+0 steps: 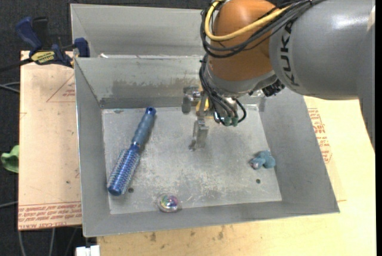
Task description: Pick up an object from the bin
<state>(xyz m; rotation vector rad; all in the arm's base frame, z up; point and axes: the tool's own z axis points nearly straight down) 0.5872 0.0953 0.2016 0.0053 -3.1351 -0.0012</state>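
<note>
Nearest candidate: a blue plastic hairbrush [132,150] with a bristled round head lies flat on the left half of the floor, handle toward the back wall, head toward the front-left corner.
Other candidates: a small glittery ball [169,203] rests against the front edge of the floor. A small pale-blue lump [262,160] sits alone toward the right side.
Spacing: all three lie well apart, none heaped, so each looks reachable from above.
Gripper: the two-finger gripper [197,136] hangs pointing down over bare floor near the middle, between hairbrush and lump, touching neither.
Gripper state: cannot tell whether it is spread or closed. Nothing shows in its grasp.
Wrist: the orange cover [242,40] and looped cables sit above it, part of the arm.
Container: the grey metal bin [89,129] has sloped walls, likely to roll things inward.
Judgement: no pick made yet.
</note>
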